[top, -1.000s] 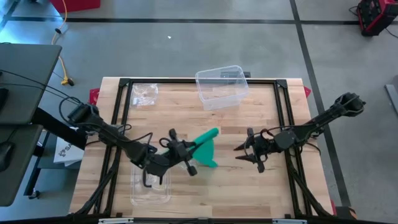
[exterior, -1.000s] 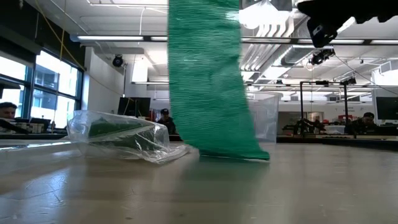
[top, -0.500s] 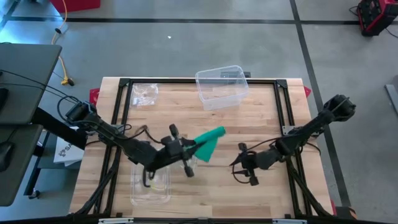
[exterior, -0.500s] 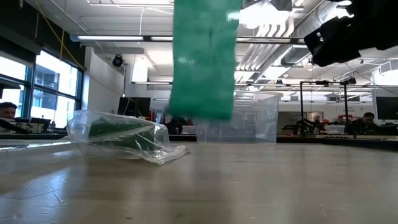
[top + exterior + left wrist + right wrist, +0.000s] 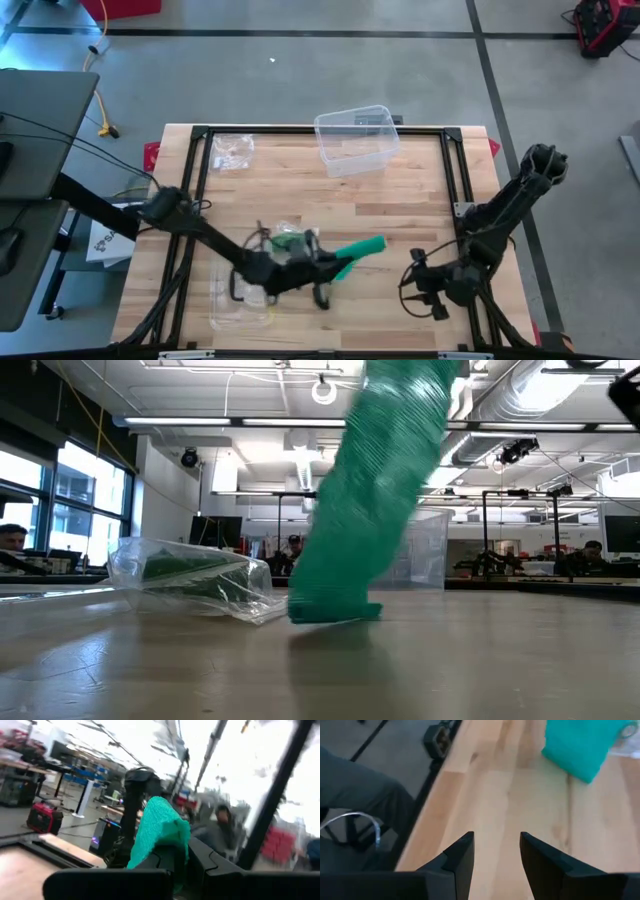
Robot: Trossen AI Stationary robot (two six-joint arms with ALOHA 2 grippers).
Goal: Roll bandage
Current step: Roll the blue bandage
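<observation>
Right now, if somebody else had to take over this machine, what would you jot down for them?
Left gripper: shut on the green woven bandage, near the middle of the wooden table. Part of the bandage is rolled up in the gripper; the rest hangs loose, its free end touching the table in the low view.
Right gripper: open, holding nothing, near the table's front right edge, apart from the bandage.
Clear plastic tub at the back edge; crumpled clear plastic bag back left; a clear plastic bag front left.
Done: bandage picked up.
Left: the rest of the rolling; only part is rolled so far.
</observation>
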